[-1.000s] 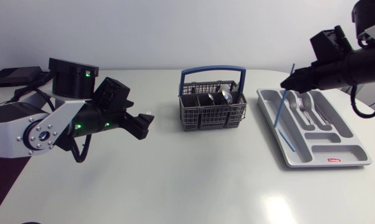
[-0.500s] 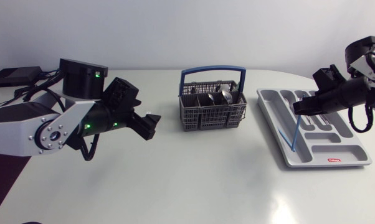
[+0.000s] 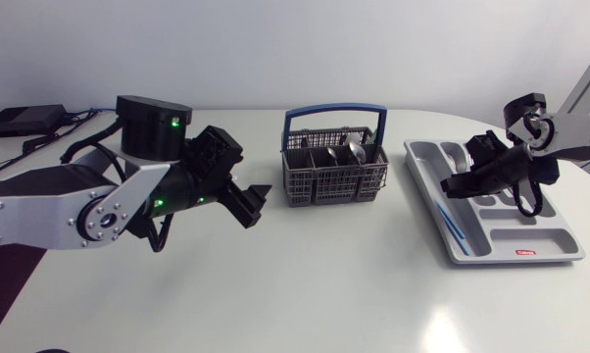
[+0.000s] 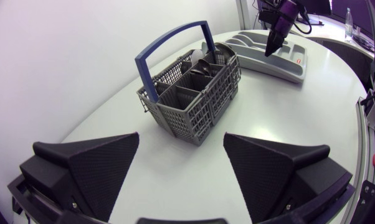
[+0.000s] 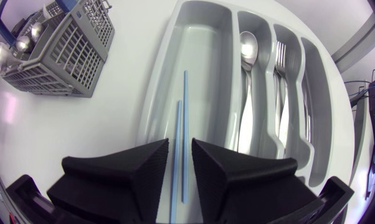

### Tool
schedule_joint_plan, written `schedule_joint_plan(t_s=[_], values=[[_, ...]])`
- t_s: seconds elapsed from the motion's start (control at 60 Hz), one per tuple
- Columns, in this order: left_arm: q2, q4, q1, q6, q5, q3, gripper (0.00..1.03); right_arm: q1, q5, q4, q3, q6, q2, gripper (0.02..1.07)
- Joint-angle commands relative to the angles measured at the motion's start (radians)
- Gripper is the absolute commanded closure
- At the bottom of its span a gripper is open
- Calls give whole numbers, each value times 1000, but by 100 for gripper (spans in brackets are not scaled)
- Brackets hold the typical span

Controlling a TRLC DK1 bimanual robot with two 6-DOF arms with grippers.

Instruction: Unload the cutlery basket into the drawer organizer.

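Note:
The grey cutlery basket (image 3: 334,167) with a blue handle stands mid-table, with spoons (image 3: 357,149) in its right cells. The grey drawer organizer (image 3: 471,257) lies to its right. Two thin blue sticks (image 5: 184,112) lie flat in the organizer's (image 5: 200,37) long compartment nearest the basket. A spoon (image 5: 248,46) and forks (image 5: 281,62) rest in the neighbouring slots. My right gripper (image 3: 455,186) hovers low over that long compartment, its fingers (image 5: 147,162) slightly apart and touching nothing. My left gripper (image 3: 251,201) hangs left of the basket (image 4: 194,93), open wide and empty.
A black box (image 3: 21,120) with cables sits at the table's far left corner, behind my left arm. Bare white tabletop lies in front of the basket and organizer. The table's curved edge runs close behind the organizer.
My right arm came down and laid the blue stick in the organizer, then its fingers parted. My left arm moved right, closer to the basket.

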Motion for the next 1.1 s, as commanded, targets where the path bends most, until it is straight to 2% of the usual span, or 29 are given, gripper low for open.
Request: schedule_joint_plan(t_s=[0.0,0.067,0.217,0.4,0.683,0.783,0.917,1.083], values=[[27,14,-10,28,-10,41,7,-1,7,11,16,0,9,47],[29,14,-12,28,-8,42,7,19,-1,31,-21,-9,-47,40],[50,17,-18,28,-8,45,8,133,1,94,-139,-20,-223,38],[61,26,-32,26,-10,44,8,347,116,198,-259,-10,-376,39],[47,31,-30,28,-10,24,8,649,344,293,-239,10,-335,39],[41,34,-30,28,-10,19,8,695,401,313,-191,22,-263,39],[33,35,-30,29,-8,11,8,742,536,368,-116,30,-142,39],[29,49,-27,32,-10,-4,8,726,614,418,-47,30,-68,61]])
